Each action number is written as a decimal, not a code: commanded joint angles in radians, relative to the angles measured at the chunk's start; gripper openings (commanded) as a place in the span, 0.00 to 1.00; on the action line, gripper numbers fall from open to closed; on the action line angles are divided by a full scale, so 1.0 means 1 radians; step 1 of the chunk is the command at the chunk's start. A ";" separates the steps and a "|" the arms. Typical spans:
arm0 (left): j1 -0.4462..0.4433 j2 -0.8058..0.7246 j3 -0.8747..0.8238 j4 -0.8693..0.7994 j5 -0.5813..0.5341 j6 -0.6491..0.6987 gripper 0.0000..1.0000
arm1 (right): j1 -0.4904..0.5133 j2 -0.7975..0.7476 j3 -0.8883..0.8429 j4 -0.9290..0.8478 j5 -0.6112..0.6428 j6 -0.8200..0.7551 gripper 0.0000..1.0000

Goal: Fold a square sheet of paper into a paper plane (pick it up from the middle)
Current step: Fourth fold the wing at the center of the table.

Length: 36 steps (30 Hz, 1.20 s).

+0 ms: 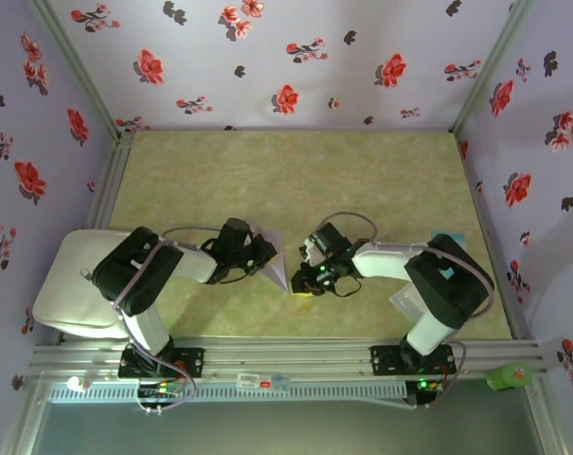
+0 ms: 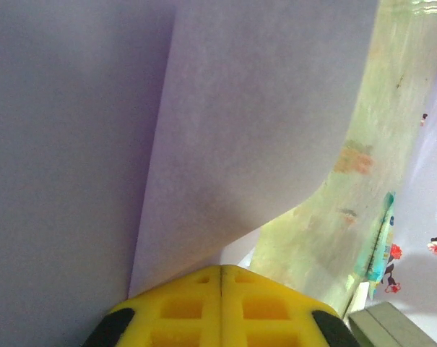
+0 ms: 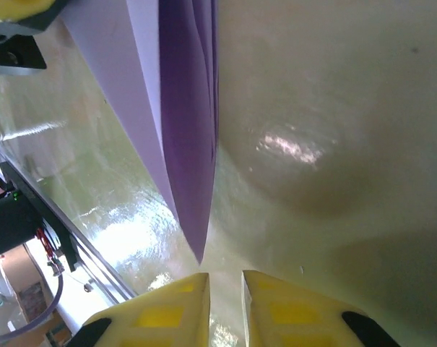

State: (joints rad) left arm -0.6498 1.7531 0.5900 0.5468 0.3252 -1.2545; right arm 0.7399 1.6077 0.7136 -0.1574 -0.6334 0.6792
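Right wrist: right gripper (image 3: 225,289) parted, empty, paper plane (image 3: 188,137) tip just ahead; left gripper (image 2: 222,273) alone pinches it, so folds might spring open.

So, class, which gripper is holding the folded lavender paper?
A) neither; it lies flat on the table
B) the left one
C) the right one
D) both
B: the left gripper is shut on an edge of the folded lavender paper, while the right gripper stands slightly open with the paper's tip just clear of it.
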 commanded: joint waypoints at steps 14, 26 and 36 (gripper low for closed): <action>0.008 0.027 -0.023 -0.089 -0.060 0.012 0.02 | 0.044 0.057 0.073 0.302 0.027 0.285 0.05; 0.007 0.025 -0.027 -0.084 -0.056 0.013 0.02 | 0.045 0.163 0.097 0.338 0.043 0.292 0.05; 0.007 0.014 -0.029 -0.087 -0.057 0.010 0.02 | 0.041 0.163 0.017 0.383 -0.004 0.289 0.05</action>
State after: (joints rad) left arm -0.6498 1.7531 0.5900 0.5468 0.3252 -1.2545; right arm 0.7853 1.7676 0.7555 0.1959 -0.6109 0.9661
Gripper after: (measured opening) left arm 0.055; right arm 0.055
